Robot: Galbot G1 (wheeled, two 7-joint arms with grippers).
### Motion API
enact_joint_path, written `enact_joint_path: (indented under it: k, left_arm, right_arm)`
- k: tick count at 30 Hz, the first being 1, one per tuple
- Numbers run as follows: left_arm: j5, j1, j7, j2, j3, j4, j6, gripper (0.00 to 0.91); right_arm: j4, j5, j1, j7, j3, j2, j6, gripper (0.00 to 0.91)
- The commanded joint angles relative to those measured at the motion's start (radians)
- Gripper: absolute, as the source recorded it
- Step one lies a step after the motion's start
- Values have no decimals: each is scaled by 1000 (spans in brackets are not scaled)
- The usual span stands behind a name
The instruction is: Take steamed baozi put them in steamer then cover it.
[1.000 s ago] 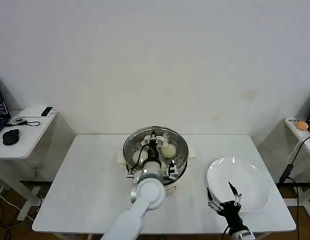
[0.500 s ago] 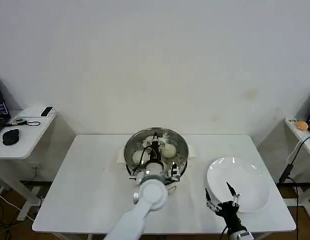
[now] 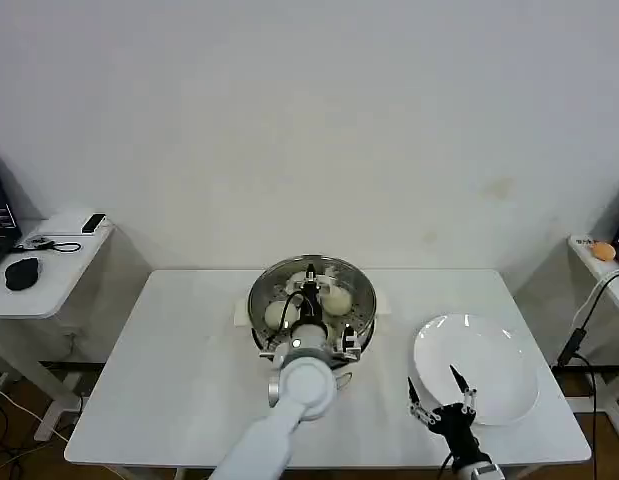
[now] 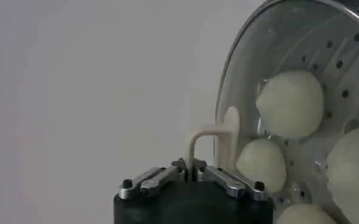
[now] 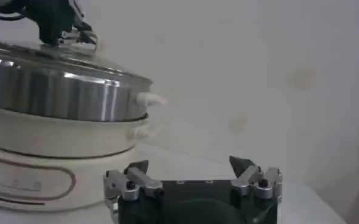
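Observation:
The steamer (image 3: 363, 320) stands at the table's middle on its white base (image 5: 39, 155). The glass cover (image 3: 341, 274) lies over it, its metal rim (image 4: 239, 61) along the pot's edge. My left gripper (image 3: 309, 291) is above the pot's centre, shut on the cover's cream bar handle (image 4: 211, 135). Through the glass I see the baozi: pale round buns (image 4: 291, 103), (image 4: 262, 163), (image 4: 350, 161) on the perforated tray, at least three of them in the head view (image 3: 336, 299), (image 3: 277, 313). My right gripper (image 3: 439, 396) hovers open near the front edge, with nothing between its fingers.
A bare white plate (image 3: 494, 368) lies on the table at the right, just beside the right gripper. Side tables with small devices stand far left (image 3: 49, 250) and far right. The table's left half is free.
The left arm has shifted slightly to the right with the cover held over the pot. The right gripper has drifted a little to the left beside the plate.

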Motion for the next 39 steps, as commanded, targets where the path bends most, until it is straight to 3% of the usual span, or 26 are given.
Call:
enact_joint_path:
  k: [1,16,31,34,37,39]
  left_arm:
    - [-23,2,-23,0,1,-3,0,907]
    - [-54,54,-15,64,16,-137,0,907]
    - [-267,246,-68,290,-59,-427,-9,907]
    - [-395,330,-170,345,-147,-504,-50,907]
    - [-732,412,-392,352,-263,-542,-96,907]
    - [-992,486,-458,311,-405,-554,-195,907]
  right_arm:
    - [0,-1,-1,0,-2,0,0,907]
    - [2,-7,-4,1,-6,3,-1,907]
    - [13,-24,-24,7,-20,12,-7,907]
    - [19,-19,-33,9,-23,4,-10,907]
    - [33,9,-53,8,-26,-30,-15,907]
    - [44,32,-69,8,-23,-60,-16,907]
